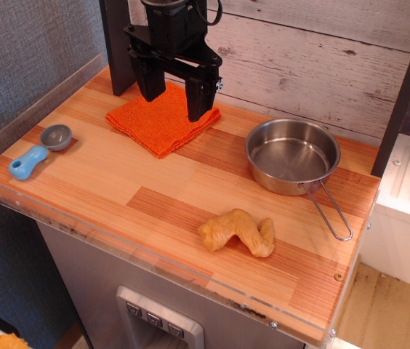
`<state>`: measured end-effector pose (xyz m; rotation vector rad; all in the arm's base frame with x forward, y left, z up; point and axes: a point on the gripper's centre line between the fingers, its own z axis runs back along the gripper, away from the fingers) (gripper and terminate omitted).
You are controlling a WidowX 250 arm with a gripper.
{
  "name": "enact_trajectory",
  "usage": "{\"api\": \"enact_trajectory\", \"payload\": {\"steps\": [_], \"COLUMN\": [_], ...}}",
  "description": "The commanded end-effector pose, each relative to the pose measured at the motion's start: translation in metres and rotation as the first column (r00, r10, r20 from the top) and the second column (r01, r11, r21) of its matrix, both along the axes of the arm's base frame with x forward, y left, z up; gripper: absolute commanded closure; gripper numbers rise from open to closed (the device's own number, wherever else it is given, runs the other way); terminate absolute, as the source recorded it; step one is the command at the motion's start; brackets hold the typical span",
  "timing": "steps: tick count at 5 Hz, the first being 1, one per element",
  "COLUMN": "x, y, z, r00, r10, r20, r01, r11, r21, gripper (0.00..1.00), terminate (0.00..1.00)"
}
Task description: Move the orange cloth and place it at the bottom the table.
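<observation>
The orange cloth lies flat and folded at the back of the wooden table, near the wall. My black gripper hangs open well above the cloth's far edge, one finger near its back corner and the other over its right corner. Nothing is between the fingers. The arm hides a small part of the cloth's far edge.
A steel pan with a wire handle stands at the right. A tan lumpy dough-like thing lies near the front. A blue-handled scoop lies at the left edge. A clear acrylic rim runs along the front.
</observation>
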<state>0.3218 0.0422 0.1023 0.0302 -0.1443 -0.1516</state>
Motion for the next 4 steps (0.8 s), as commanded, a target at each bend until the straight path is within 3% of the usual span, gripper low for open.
{"api": "enact_trajectory", "payload": {"steps": [1, 2, 4], "x": [0.000, 0.025, 0.070], "y": [0.000, 0.027, 0.090], "z": [0.000, -0.002, -0.017], "r00": [1.000, 1.000, 0.997], "r10": [0.000, 0.021, 0.075], "r20": [0.000, -0.004, -0.011], "r01": [0.000, -0.021, -0.074], "r11": [1.000, 1.000, 0.996], "r21": [0.000, -0.005, 0.046], "gripper": [0.00, 0.00, 0.00], "terminate": [0.00, 0.00, 0.00]}}
